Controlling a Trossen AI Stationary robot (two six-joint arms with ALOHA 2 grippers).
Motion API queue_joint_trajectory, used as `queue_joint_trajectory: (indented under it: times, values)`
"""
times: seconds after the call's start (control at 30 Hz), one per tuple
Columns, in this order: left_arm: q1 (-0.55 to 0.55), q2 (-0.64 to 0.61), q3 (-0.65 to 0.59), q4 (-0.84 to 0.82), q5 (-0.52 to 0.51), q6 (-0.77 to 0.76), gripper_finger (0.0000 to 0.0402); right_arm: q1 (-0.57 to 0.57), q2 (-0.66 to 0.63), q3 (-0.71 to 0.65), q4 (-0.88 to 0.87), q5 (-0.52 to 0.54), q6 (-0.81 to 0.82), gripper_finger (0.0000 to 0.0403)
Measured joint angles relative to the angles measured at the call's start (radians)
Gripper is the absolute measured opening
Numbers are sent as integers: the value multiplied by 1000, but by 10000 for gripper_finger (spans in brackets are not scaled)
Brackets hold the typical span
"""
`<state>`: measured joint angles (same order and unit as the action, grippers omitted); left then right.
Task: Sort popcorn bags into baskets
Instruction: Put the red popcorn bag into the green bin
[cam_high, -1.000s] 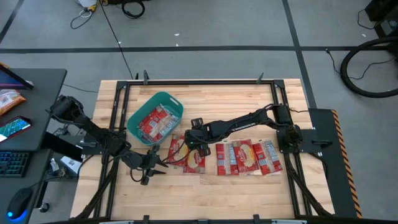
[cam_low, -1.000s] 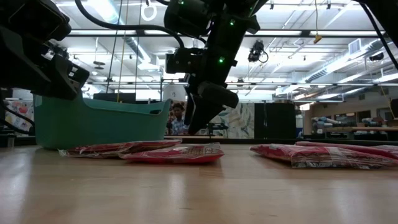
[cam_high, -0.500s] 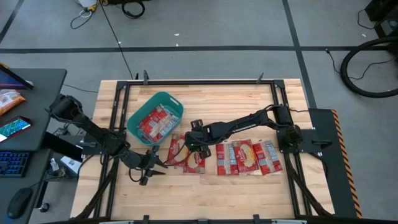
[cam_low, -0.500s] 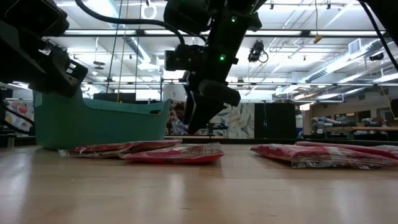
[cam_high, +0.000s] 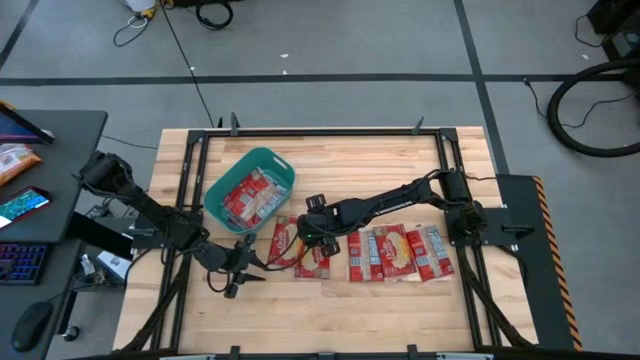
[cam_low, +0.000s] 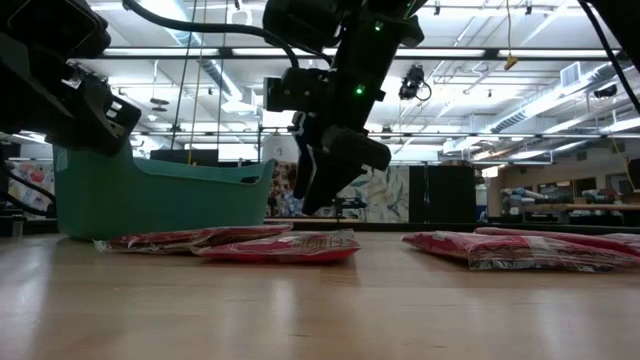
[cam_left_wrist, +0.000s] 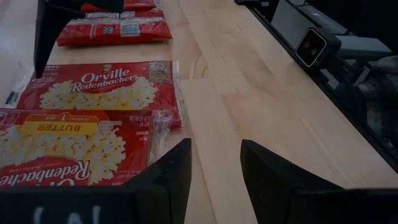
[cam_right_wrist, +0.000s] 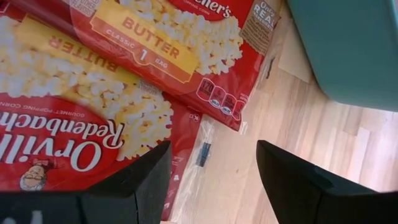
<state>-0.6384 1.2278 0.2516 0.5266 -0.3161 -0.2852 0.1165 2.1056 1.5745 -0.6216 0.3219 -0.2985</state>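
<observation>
The pale wooden tabletop (cam_high: 330, 300) carries a teal-green plastic tub (cam_high: 218, 186) already holding several red popcorn bags (cam_high: 250, 195); about six remain flat beside it. The right gripper (cam_high: 318, 236), fingers apart, hovers over the nearest pair. The left gripper (cam_high: 262, 268) waits nearby, fingers apart, empty.

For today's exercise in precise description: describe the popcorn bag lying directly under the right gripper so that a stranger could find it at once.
Start at the teal-green plastic tub on the wooden table. Just beside it, toward the table's front edge, lie two overlapping red popcorn bags; the open right gripper hovers over them. The one meant is the bag nearer the middle, unlike its partner closer to the tub.
</observation>
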Motion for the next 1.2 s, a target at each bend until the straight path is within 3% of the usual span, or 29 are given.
queue_joint_trajectory:
  times: [0.57,0.93,1.2]
  values:
    - [0,0,0,0,2,0,142,1,0,0,-1,2,0,239]
    - [0,0,116,-217,3,16,142,13,0,0,-3,3,3,239]
    - [0,0,119,-227,3,17,142,26,0,0,-5,2,12,239]
